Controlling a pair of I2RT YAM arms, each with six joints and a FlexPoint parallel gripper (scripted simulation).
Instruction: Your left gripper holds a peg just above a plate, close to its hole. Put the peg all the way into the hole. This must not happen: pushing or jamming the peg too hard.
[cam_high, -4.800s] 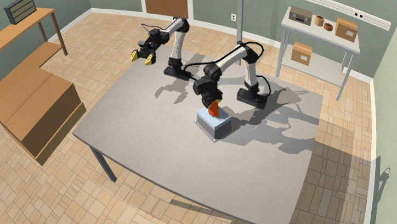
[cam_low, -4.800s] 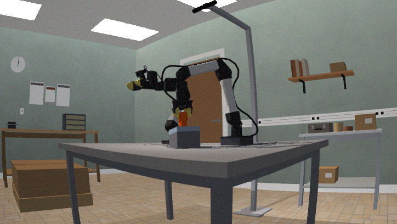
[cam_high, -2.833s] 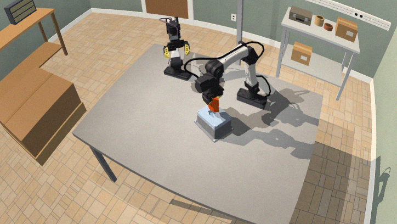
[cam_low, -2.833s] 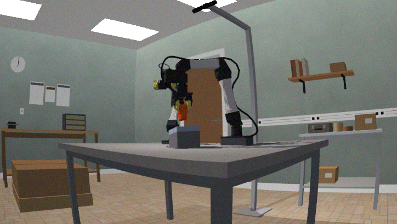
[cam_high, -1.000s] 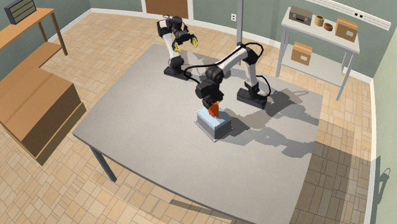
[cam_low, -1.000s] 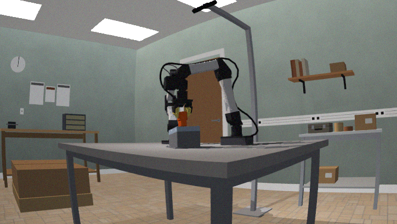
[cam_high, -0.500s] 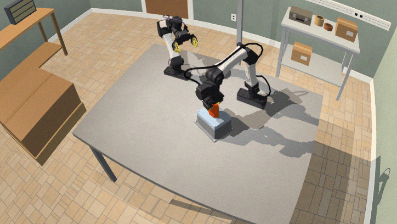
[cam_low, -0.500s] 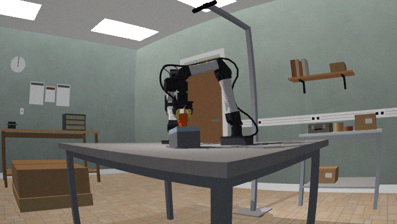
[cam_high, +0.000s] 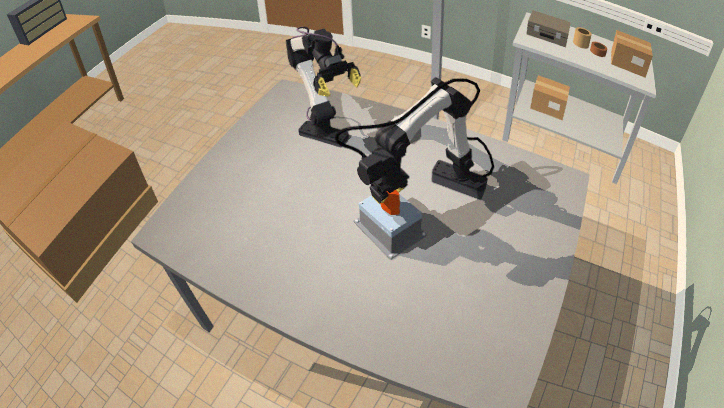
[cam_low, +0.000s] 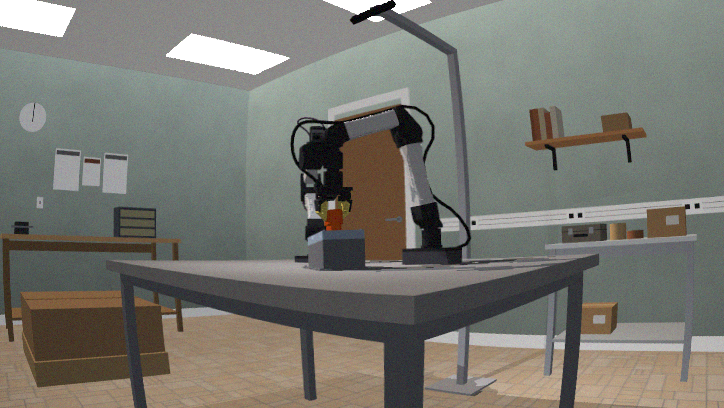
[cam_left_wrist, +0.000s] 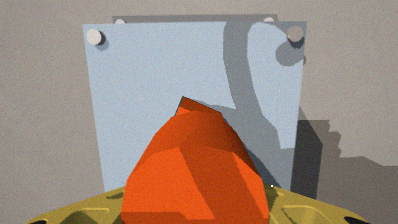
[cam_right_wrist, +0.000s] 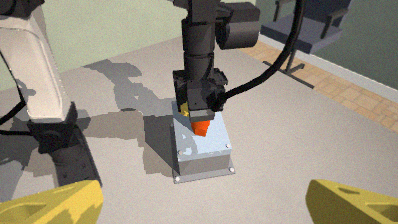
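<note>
The orange faceted peg (cam_high: 391, 203) (cam_low: 333, 219) (cam_left_wrist: 192, 170) (cam_right_wrist: 201, 128) stands roughly upright over the light blue plate (cam_high: 373, 209) (cam_low: 349, 234) (cam_left_wrist: 150, 65) (cam_right_wrist: 217, 142), which tops a grey block. In the left wrist view a thin dark edge borders the peg's far lower corner. The lower end appears to be at the hole's mouth or slightly inside; how deep is hidden. My left gripper (cam_high: 390, 196) (cam_low: 334, 208) (cam_left_wrist: 196, 192) is shut on the peg's upper part, above the plate. My right gripper (cam_high: 340, 88) (cam_right_wrist: 203, 189) is open and empty, away from the block.
Round pins (cam_left_wrist: 94, 36) (cam_left_wrist: 295, 34) stand at the plate's far corners. The block has a flanged base with bolts (cam_right_wrist: 231, 170) on the grey table (cam_high: 253, 228). The right arm stands at the table's back. A lamp post (cam_high: 437, 55) (cam_low: 458, 152) rises behind the table.
</note>
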